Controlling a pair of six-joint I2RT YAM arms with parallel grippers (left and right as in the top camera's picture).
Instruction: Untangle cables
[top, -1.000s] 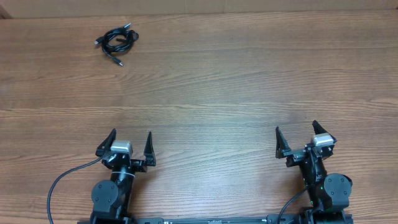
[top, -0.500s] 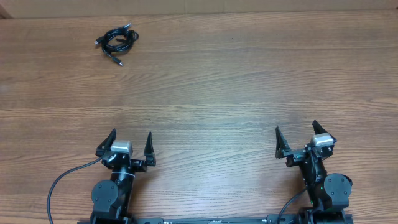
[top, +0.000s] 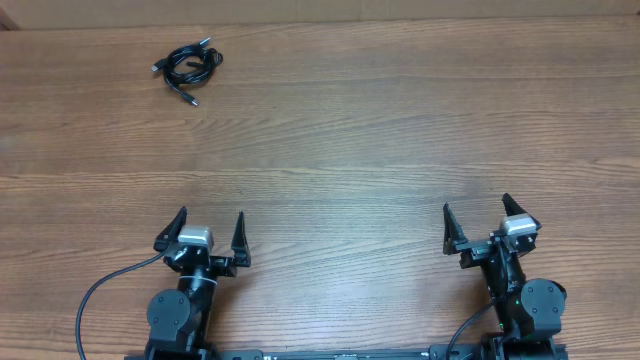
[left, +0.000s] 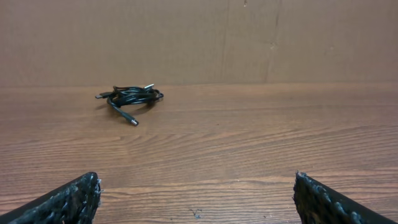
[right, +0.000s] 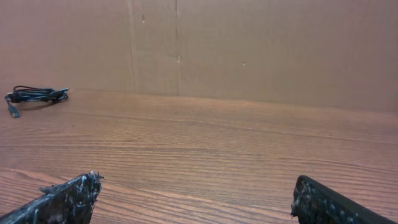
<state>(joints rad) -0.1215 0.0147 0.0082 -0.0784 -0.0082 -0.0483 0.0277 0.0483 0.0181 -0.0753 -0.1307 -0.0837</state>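
The cables (top: 188, 67) lie as one small black tangled bundle with plug ends sticking out, at the table's far left corner. The same bundle shows in the left wrist view, cables (left: 129, 98), and at the far left of the right wrist view, cables (right: 34, 95). My left gripper (top: 209, 224) sits at the near edge, far from the bundle, jaws wide open and empty; gripper (left: 196, 190). My right gripper (top: 477, 215) rests at the near right edge, likewise open with nothing between its fingers; gripper (right: 196, 190).
A wood-grain table (top: 360, 140) spreads between the arms and the bundle. A brown cardboard wall (left: 249, 37) stands along the table's far edge. A thick black arm wire (top: 100, 295) loops beside the left arm's base.
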